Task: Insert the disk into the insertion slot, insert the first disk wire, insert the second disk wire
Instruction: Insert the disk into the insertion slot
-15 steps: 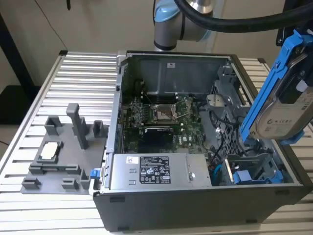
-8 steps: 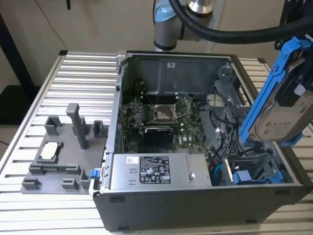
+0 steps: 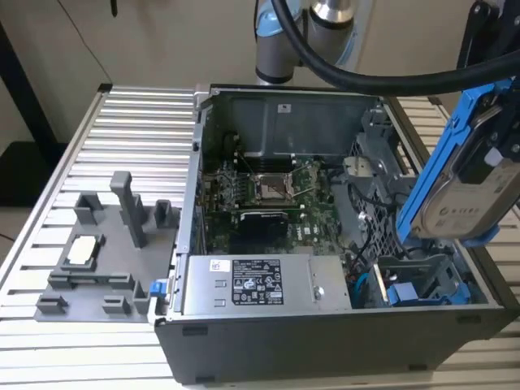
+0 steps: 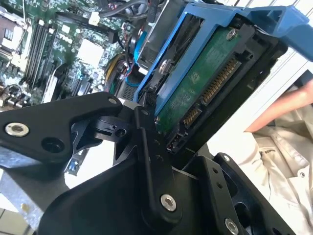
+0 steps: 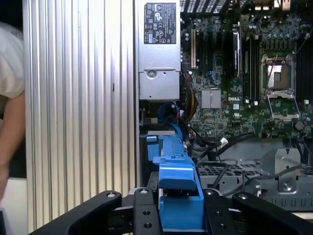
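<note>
The disk (image 3: pixel 465 199), a silver drive in a bright blue carrier, hangs tilted above the open computer case at the exterior view's right. My gripper (image 3: pixel 502 134) is shut on it. In the second wrist view the disk's green circuit board and connector (image 4: pixel 205 85) sit just past a black finger (image 4: pixel 146 142). The blue carrier (image 5: pixel 178 193) is clamped between both fingers in the first wrist view. Below the disk lies the grey drive cage with the insertion slot (image 3: pixel 422 268), which has another blue-framed drive (image 3: pixel 406 294) in its lower part. A blue cable (image 3: pixel 361 284) curls beside the cage.
The case holds a green motherboard (image 3: pixel 272 195) and a grey power supply (image 3: pixel 260 284). On the ribbed aluminium table (image 3: pixel 122 122), a grey fixture (image 3: pixel 106 252) stands at the exterior view's left. A person's arm (image 5: pixel 10 132) is close beside the table.
</note>
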{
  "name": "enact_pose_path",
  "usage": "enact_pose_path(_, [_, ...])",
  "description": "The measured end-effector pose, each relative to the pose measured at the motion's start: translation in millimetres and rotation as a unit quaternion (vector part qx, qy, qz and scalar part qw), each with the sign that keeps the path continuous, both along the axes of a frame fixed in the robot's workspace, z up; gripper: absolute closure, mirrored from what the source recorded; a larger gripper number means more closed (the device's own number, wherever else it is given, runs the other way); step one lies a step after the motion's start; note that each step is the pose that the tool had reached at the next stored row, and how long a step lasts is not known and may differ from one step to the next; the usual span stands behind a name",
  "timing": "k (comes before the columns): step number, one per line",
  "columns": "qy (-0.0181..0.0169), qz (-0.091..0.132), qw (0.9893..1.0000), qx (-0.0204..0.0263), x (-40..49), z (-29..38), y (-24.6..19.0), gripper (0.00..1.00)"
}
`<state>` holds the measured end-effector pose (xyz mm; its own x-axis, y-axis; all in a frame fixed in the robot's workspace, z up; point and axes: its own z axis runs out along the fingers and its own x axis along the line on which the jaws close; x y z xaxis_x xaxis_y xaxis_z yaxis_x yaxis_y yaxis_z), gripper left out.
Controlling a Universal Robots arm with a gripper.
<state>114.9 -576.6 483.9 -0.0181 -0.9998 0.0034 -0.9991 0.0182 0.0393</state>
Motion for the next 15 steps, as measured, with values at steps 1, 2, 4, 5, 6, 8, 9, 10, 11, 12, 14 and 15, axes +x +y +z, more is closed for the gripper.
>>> enact_pose_path(1, [0.0000, 0.000, 1.0000, 0.0000, 0.1, -0.8, 0.0, 0.67])
enact_pose_path(2, [0.0000, 0.000, 1.0000, 0.0000, 0.2, -1.7, 0.0, 0.67])
enact_pose_path(4, [0.0000, 0.000, 1.0000, 0.0000, 0.4, -3.4, 0.0, 0.67])
enact_pose_path(5, [0.0000, 0.000, 1.0000, 0.0000, 0.4, -4.4, -0.1, 0.67])
enact_pose_path(6, [0.0000, 0.000, 1.0000, 0.0000, 0.5, -5.3, -0.1, 0.67])
enact_pose_path(8, [0.0000, 0.000, 1.0000, 0.0000, 0.7, -7.1, -0.1, 0.67])
enact_pose_path(9, [0.0000, 0.000, 1.0000, 0.0001, 0.8, -8.1, -0.1, 0.67])
enact_pose_path(10, [0.0000, 0.000, 1.0000, 0.0000, 0.8, -9.1, -0.1, 0.67])
enact_pose_path(11, [0.0000, 0.000, 1.0000, 0.0000, 0.9, -10.1, -0.1, 0.67])
enact_pose_path(12, [0.0000, 0.000, 1.0000, 0.0000, 1.0, -11.2, -0.1, 0.67])
enact_pose_path(14, [0.0000, 0.000, 1.0000, 0.0000, 1.1, -13.4, -0.1, 0.67])
enact_pose_path(15, [0.0000, 0.000, 1.0000, 0.0000, 1.2, -14.4, -0.1, 0.67])
